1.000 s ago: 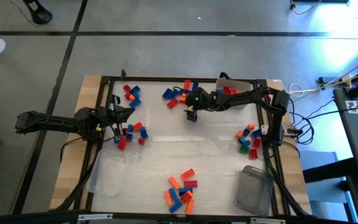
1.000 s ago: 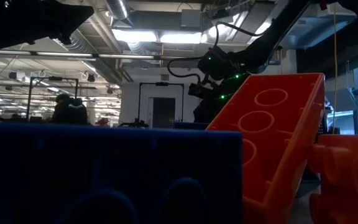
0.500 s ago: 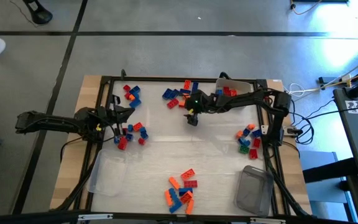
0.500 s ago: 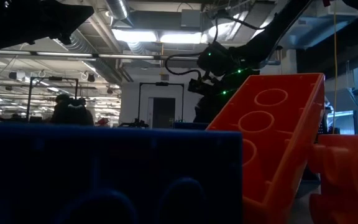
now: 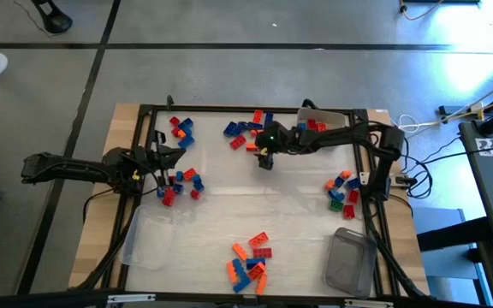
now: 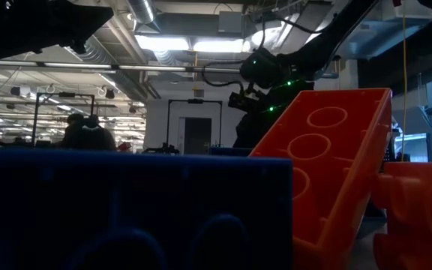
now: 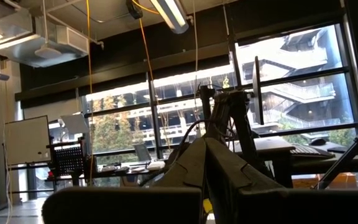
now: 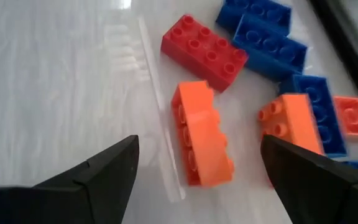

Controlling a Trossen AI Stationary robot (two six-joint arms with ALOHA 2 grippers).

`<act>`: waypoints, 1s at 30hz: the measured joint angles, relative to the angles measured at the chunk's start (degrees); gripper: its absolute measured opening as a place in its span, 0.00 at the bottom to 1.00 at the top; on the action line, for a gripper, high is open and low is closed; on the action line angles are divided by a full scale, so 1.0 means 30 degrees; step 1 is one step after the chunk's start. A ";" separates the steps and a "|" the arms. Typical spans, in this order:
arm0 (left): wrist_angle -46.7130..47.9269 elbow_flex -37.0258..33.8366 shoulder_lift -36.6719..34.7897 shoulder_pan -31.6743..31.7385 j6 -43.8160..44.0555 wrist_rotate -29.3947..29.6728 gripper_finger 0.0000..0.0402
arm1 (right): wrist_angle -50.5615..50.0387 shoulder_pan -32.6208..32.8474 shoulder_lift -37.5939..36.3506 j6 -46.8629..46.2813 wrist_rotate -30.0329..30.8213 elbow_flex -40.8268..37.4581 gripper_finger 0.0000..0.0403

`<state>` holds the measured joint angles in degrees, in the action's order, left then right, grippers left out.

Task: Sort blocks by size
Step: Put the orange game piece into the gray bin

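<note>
Now we hover right gripper (image 8: 197, 171), fingers apart, over orange brick (image 8: 201, 134); straddle its long sides, descend straight, avoid red brick (image 8: 204, 51). Left gripper (image 5: 174, 157) waits closed, table's left.

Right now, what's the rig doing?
Sorting toy bricks by size, mid-pick. The right claw is open and lined up on an orange plastic brick lying on its side in the far-centre cluster, with a red eight-stud brick and blue bricks just beyond; nothing is gripped yet. The left claw is shut and parked at the table's left edge. Other brick piles sit around the white tabletop, and the clear plastic tubs at the near corners look empty.
</note>
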<state>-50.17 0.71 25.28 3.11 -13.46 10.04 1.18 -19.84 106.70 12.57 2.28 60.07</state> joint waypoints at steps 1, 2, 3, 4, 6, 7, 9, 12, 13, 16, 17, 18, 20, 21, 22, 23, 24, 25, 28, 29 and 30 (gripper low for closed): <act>0.0000 0.0000 -0.0001 -0.0007 0.0004 0.0006 0.00 | -0.0143 -0.0065 0.0062 -0.0038 -0.0161 -0.0017 0.83; 0.0000 0.0000 0.0000 -0.0005 0.0004 0.0007 0.00 | -0.0038 -0.0081 0.0198 -0.0062 -0.0292 -0.0019 0.83; 0.0000 0.0002 -0.0002 -0.0002 0.0004 0.0002 0.00 | 0.0116 -0.0181 0.0324 -0.0074 -0.0449 0.0010 0.83; 0.0002 0.0001 0.0000 -0.0007 0.0004 0.0007 0.00 | 0.0044 -0.0184 0.0432 -0.0103 -0.0681 0.0015 0.83; -0.0004 0.0000 -0.0004 0.0001 -0.0004 0.0000 0.00 | 0.0192 -0.0177 0.0718 -0.0107 -0.1055 0.0007 0.83; 0.0007 0.0000 0.0000 -0.0003 0.0004 0.0002 0.00 | 0.0173 -0.0159 0.0809 -0.0106 -0.1105 0.0007 0.83; -0.0002 0.0000 -0.0007 0.0001 -0.0001 0.0000 0.00 | 0.0312 -0.0145 0.0923 -0.0107 -0.1135 0.0007 0.82; 0.0000 0.0000 0.0000 0.0001 0.0004 0.0007 0.00 | 0.0409 -0.0145 0.0931 -0.0148 -0.1443 0.0007 0.77; 0.0000 0.0000 0.0000 0.0001 0.0003 0.0000 0.00 | 0.0419 -0.0145 0.0931 -0.0157 -0.1595 0.0007 0.74; 0.0000 0.0000 0.0000 0.0001 0.0004 0.0004 0.00 | 0.0467 -0.0145 0.0931 -0.0157 -0.1630 0.0007 0.64; 0.0003 0.0000 0.0000 0.0001 0.0004 0.0007 0.00 | 0.0452 -0.0145 0.0931 -0.0157 -0.1630 0.0007 0.61; 0.0000 0.0000 0.0000 0.0001 0.0004 0.0006 0.00 | 0.0433 -0.0145 0.0931 -0.0157 -0.1630 0.0007 0.58; 0.0007 0.0000 0.0000 0.0001 0.0004 0.0000 0.00 | 0.0434 -0.0145 0.0931 -0.0157 -0.1630 0.0007 0.52; 0.0000 0.0006 0.0000 -0.0006 0.0004 0.0000 0.00 | 0.0441 -0.0145 0.0931 -0.0157 -0.1630 0.0007 0.49; 0.0000 0.0000 0.0000 -0.0001 0.0004 0.0000 0.00 | 0.0441 -0.0145 0.0931 -0.0157 -0.1630 0.0007 0.47; 0.0004 0.0000 0.0000 0.0001 0.0004 0.0007 0.00 | 0.0438 -0.0145 0.0931 -0.0157 -0.1630 0.0007 0.44; 0.0000 0.0000 0.0000 0.0001 0.0004 0.0000 0.00 | 0.0434 -0.0145 0.0931 -0.0157 -0.1630 0.0007 0.42; 0.0000 0.0000 0.0000 0.0001 0.0004 0.0002 0.00 | 0.0434 -0.0145 0.0931 -0.0157 -0.1630 0.0007 0.40; 0.0000 0.0007 0.0000 0.0001 0.0004 0.0007 0.00 | 0.0434 -0.0145 0.0932 -0.0157 -0.1630 0.0007 0.35; 0.0000 0.0000 0.0000 -0.0006 0.0004 0.0007 0.00 | 0.0434 -0.0145 0.0936 -0.0157 -0.1630 0.0007 0.34; 0.0003 0.0000 0.0000 0.0001 0.0004 0.0007 0.00 | 0.0434 -0.0145 0.0938 -0.0157 -0.1630 0.0007 0.32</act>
<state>-50.16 0.71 25.28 3.11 -13.45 10.06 2.48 -20.27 109.51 12.10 -2.61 60.10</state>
